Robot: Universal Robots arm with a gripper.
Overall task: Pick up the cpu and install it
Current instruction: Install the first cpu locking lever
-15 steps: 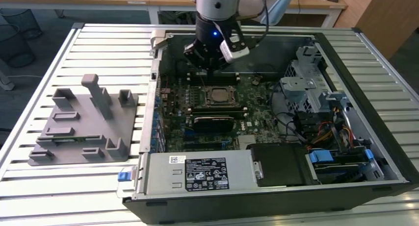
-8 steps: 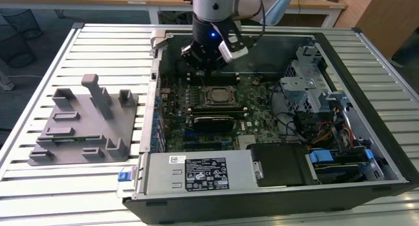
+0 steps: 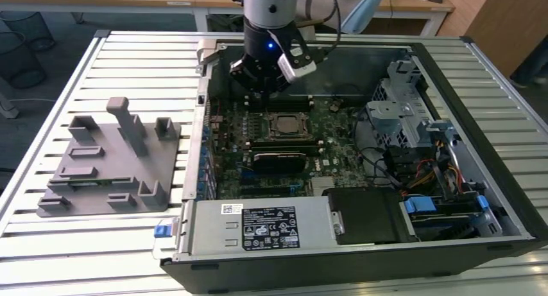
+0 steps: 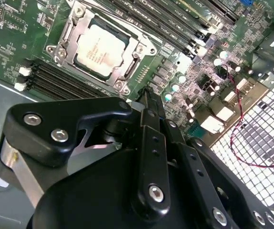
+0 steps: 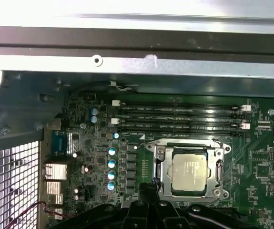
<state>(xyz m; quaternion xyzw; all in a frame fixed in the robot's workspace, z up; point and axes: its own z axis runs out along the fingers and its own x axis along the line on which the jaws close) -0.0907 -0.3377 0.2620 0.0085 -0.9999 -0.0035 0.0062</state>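
Observation:
The cpu lies flat in the metal-framed socket on the green motherboard, its silvery top facing up; it also shows in the first wrist view and in the exterior view. My gripper hangs over the board just behind the socket, toward the case's back wall. In the second wrist view its black fingers come together at the tips with nothing between them, clear of the cpu. The gripper's tip sits beside the socket's edge in the first wrist view.
The open computer case lies on a slatted table. Memory slots run along both sides of the socket. A drive cage and cables fill the exterior view's right. A grey plastic holder tray stands outside the case at the exterior view's left.

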